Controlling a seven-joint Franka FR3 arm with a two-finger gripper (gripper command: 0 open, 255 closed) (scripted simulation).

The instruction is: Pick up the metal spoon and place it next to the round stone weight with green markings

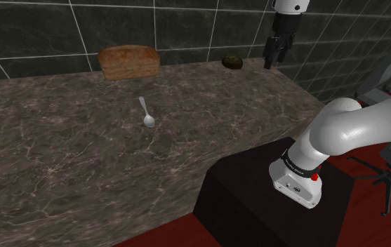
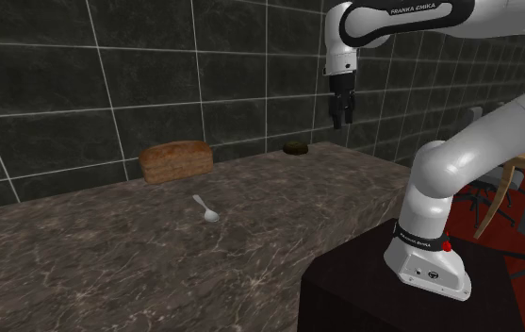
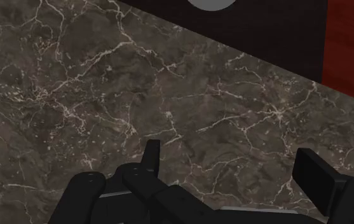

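A small silver spoon (image 1: 147, 113) lies on the dark marble counter (image 1: 60, 154), its bowl toward the front; the second exterior view has the spoon (image 2: 205, 208) mid-counter. A round dark weight with greenish marks (image 1: 232, 62) sits at the back by the tiled wall, also seen as a small dark lump (image 2: 295, 147). My black gripper (image 1: 274, 52) hangs high above the counter's far right end, right of the weight and far from the spoon. In the wrist view its fingers (image 3: 151, 154) stand apart over bare marble, gripper (image 3: 231, 165) open and empty.
A brown bread loaf (image 1: 129, 62) stands against the dark tiled wall (image 1: 60, 31) at the back, behind the spoon. The black stand (image 1: 257, 203) is at the counter's near right edge. Office chairs (image 1: 390, 77) stand on the red floor to the right.
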